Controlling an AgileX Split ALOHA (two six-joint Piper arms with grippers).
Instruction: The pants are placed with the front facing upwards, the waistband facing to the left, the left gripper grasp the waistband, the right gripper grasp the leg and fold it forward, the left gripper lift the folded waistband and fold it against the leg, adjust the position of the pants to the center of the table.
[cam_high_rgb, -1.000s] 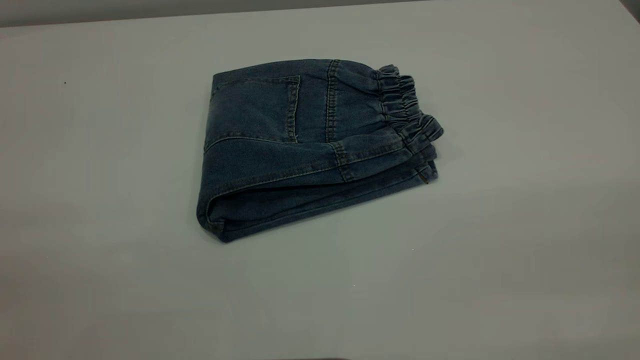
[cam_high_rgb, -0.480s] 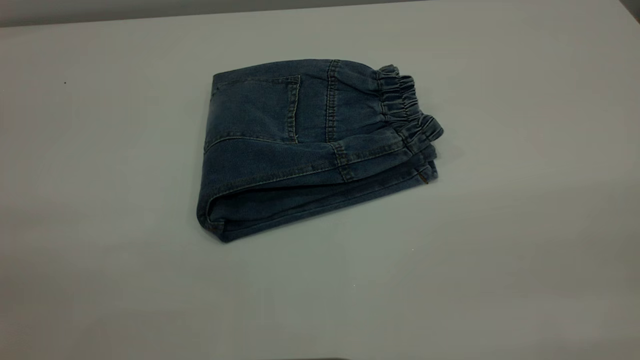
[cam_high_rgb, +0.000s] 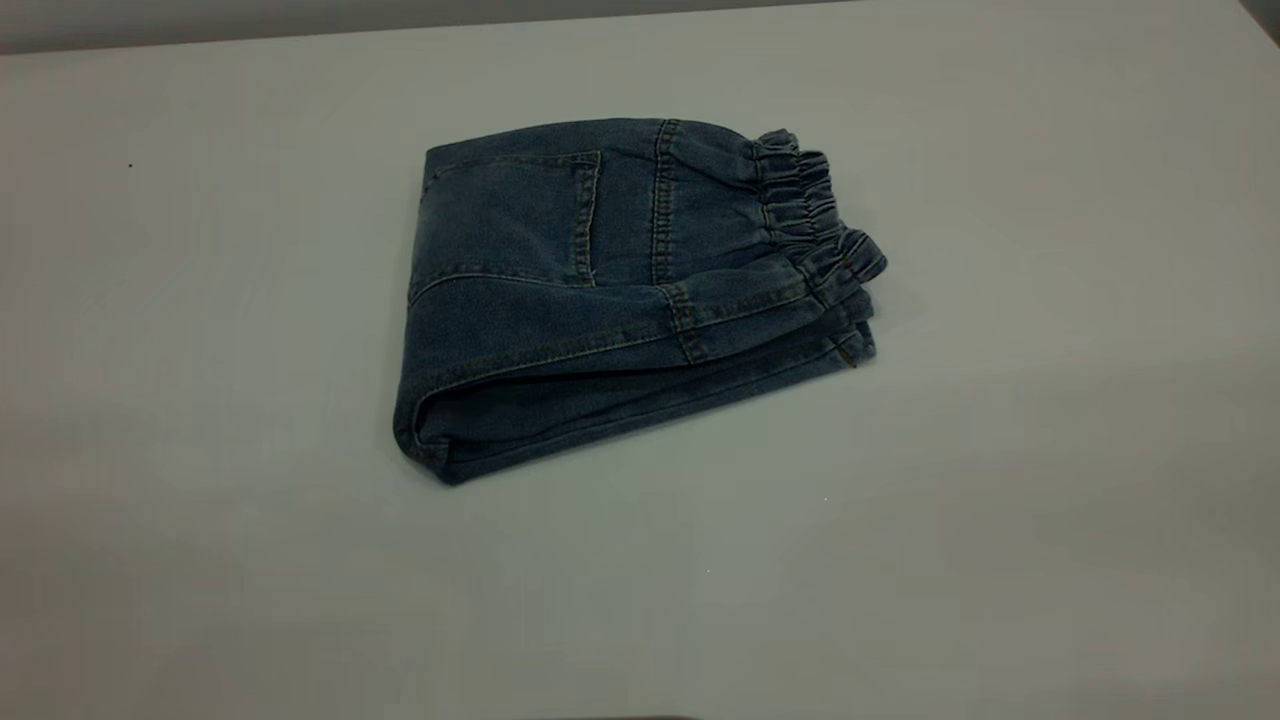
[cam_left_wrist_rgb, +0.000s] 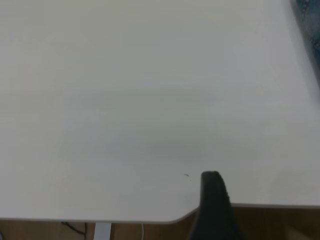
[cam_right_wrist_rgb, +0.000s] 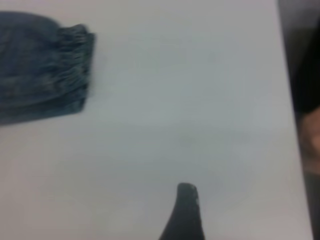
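The pants (cam_high_rgb: 600, 300) lie folded into a compact blue denim bundle slightly left of the table's (cam_high_rgb: 1000, 520) middle and toward the far side. A back pocket faces up, and the gathered waistband (cam_high_rgb: 815, 225) lies at the bundle's right end, on top of the leg hems. Neither gripper shows in the exterior view. The left gripper (cam_left_wrist_rgb: 212, 200) appears as a black tip over the table's edge, far from the pants (cam_left_wrist_rgb: 307, 15). The right gripper (cam_right_wrist_rgb: 185, 210) is a black tip over bare table, well apart from the waistband (cam_right_wrist_rgb: 75, 65).
Bare table surface surrounds the pants on all sides. The left wrist view shows the table's edge (cam_left_wrist_rgb: 150, 220) with brown floor beyond it. In the right wrist view another table edge (cam_right_wrist_rgb: 292, 125) runs past a dark area holding a blurred pinkish shape (cam_right_wrist_rgb: 311, 140).
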